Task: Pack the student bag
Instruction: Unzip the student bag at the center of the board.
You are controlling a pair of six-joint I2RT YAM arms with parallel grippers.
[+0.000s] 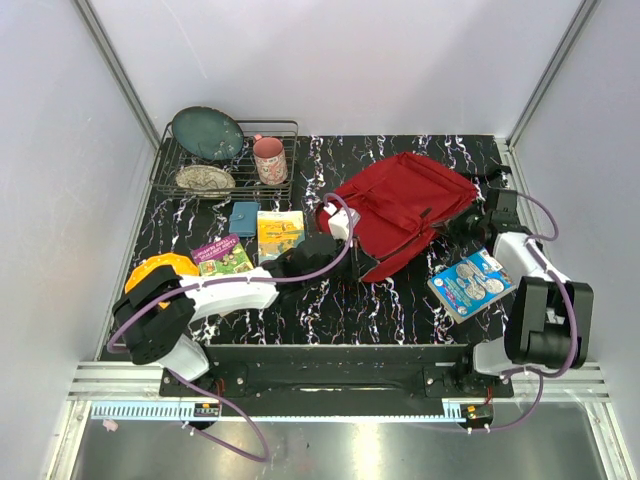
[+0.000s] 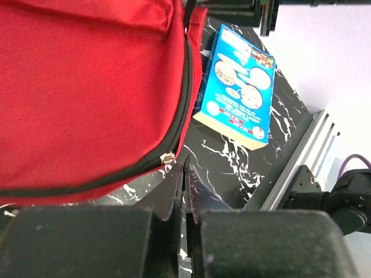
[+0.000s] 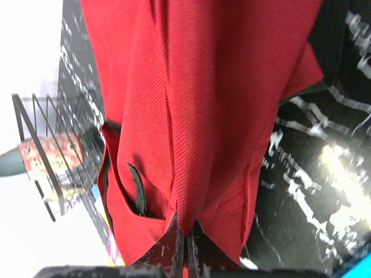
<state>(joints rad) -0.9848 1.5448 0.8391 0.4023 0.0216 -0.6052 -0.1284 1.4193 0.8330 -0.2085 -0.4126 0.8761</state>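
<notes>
- On the black marbled worktop (image 1: 330, 300), right of centre, the student bag (image 1: 405, 205) lay flat. It was zipped shut, with its long axis running roughly left to right across the top view.
- The two arms bracketed it, the left tool (image 2: 184, 174) at the bag's left end and the right tool (image 3: 186, 231) at its right end. Neither was clearly the nearer.
- The right tool was clenched on a raised fold of the bag's red fabric, which narrowed to a point between its fingertips.
- The left tool was closed, tips pressed together, with the bag just beyond and to their left. The metal zipper pull (image 2: 168, 157) sat just beside the tips, at the black zipper line. It could not be told whether the pull was pinched.
- Judging from this, the next move turned on that small gap. The left tool needed the pull, while the right one steadied the cloth.
- A blue book (image 1: 470, 283) lay near the bag's near-right corner, apart from it.
</notes>
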